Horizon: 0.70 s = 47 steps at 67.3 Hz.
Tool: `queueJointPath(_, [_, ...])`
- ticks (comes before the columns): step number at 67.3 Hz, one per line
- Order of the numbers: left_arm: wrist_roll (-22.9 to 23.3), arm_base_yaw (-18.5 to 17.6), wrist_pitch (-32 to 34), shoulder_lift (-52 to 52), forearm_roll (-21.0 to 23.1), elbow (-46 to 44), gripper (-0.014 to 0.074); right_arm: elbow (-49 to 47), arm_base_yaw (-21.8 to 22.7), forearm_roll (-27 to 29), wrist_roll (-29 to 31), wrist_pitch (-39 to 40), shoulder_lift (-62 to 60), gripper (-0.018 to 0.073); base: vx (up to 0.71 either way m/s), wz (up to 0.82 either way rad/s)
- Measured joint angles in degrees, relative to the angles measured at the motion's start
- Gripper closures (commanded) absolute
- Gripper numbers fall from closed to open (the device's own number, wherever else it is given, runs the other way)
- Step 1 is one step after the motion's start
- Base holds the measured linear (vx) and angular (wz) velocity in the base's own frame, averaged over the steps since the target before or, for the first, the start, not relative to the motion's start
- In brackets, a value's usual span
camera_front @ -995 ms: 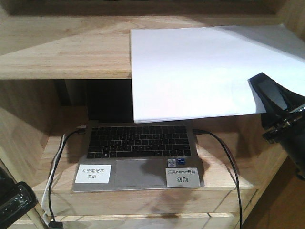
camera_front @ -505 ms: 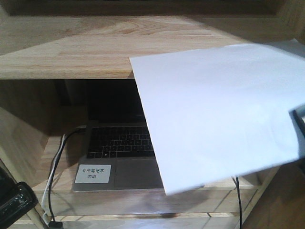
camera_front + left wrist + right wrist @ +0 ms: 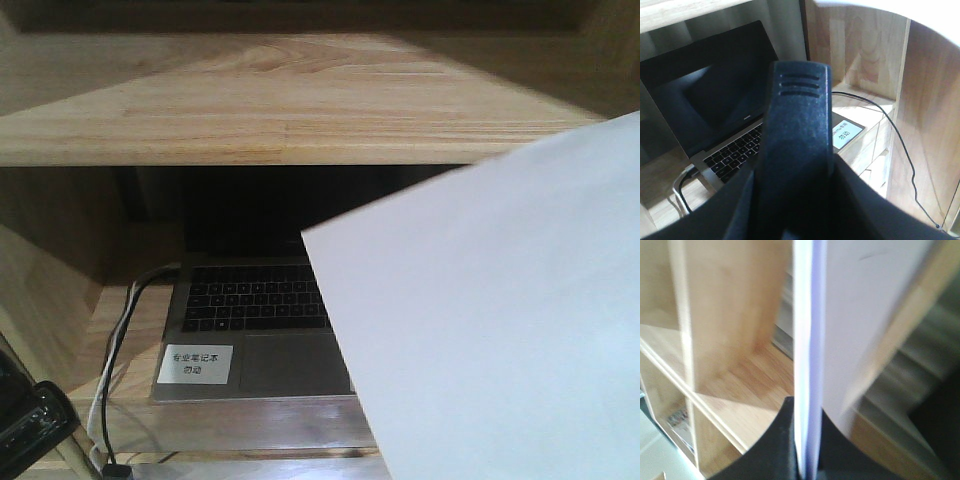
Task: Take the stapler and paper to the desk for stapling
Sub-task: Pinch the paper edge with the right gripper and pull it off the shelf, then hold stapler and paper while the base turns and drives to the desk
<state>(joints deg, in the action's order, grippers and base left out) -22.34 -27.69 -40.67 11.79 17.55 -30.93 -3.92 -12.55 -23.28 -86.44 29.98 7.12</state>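
**Front view:** The paper [image 3: 500, 320], plain white and held tilted in the air, fills the lower right. It hides the right half of an open laptop [image 3: 250, 320] in the lower bay of a light wooden shelf unit [image 3: 300, 110]. A white label [image 3: 195, 363] left of the trackpad reads "专业笔记本 勿动". 2 cables [image 3: 112, 360], 1 white and 1 black, run down past the laptop's left side.

**Left wrist view:** The left pincer [image 3: 795, 200] shows as dark shoulders around 1 upright black bar [image 3: 797, 125] with 3 grooves near its tip. Whether that bar is a finger or something gripped cannot be told, nor how far the pincer is open. Behind it the laptop's screen is dark. A second label [image 3: 845, 135] at the keyboard's right corner reads "勿动" under a line too small to read.

**Right wrist view:** The right pincer [image 3: 807, 460] is clamped tight on the paper's lower edge. The thin stack, seen edge-on, rises straight up between the black fingers against blurred wood.
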Motion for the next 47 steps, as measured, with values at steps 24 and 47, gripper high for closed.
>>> queueJointPath(24, [0.0, 0.0, 0.0, 0.0, 0.1, 0.0, 0.0603, 0.0, 0.0, 0.0, -3.88, -9.04, -7.87, 0.0562, 0.0, 0.0])
queueJointPath(47, [0.0, 0.0, 0.0, 0.0, 0.1, 0.0, 0.0603, 0.0, 0.0, -1.01, -4.08, -9.35, -7.87, 0.0561, 0.0, 0.0])
